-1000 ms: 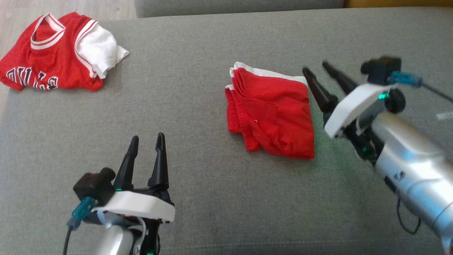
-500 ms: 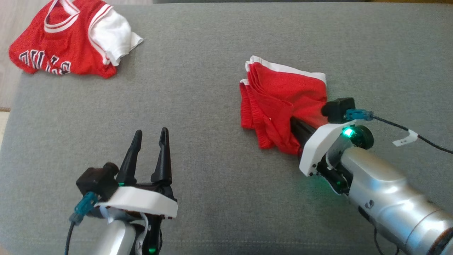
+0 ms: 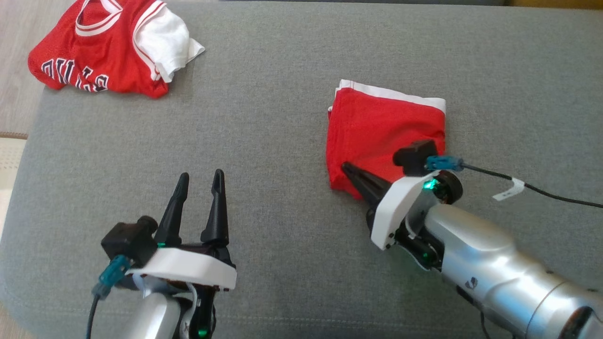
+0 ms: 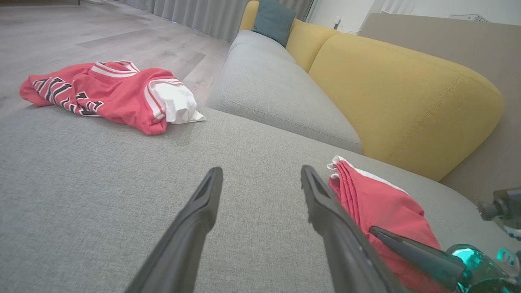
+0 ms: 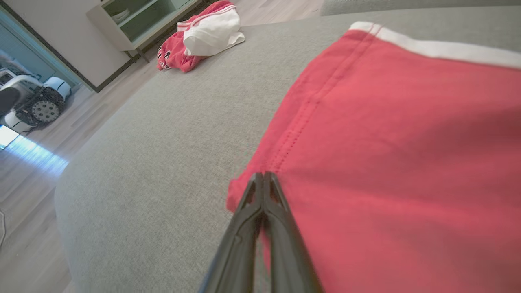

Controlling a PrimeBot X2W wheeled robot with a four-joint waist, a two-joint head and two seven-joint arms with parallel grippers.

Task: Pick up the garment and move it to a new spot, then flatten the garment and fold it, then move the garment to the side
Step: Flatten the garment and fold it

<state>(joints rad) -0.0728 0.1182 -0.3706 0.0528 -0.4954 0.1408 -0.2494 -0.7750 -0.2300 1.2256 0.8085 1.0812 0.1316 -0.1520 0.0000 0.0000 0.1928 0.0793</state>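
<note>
The right hand (image 3: 346, 167) has crossed from the lower right edge of the red shorts (image 3: 377, 132) to their lower left corner, clenched on the cloth, and one smooth flap now covers the ruffled layers seen earlier. The shorts lie right of centre as a flat red square with a white top band; the left hand (image 3: 201, 174) hovers released at lower left. Beneath is a grey sofa seat (image 3: 264, 94), with a red jersey (image 3: 108, 66) at upper left and a yellow backrest (image 4: 386, 89) behind.

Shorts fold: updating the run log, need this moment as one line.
right gripper: shut, tips at shorts corner | left gripper: open, empty | jersey: far left
</note>
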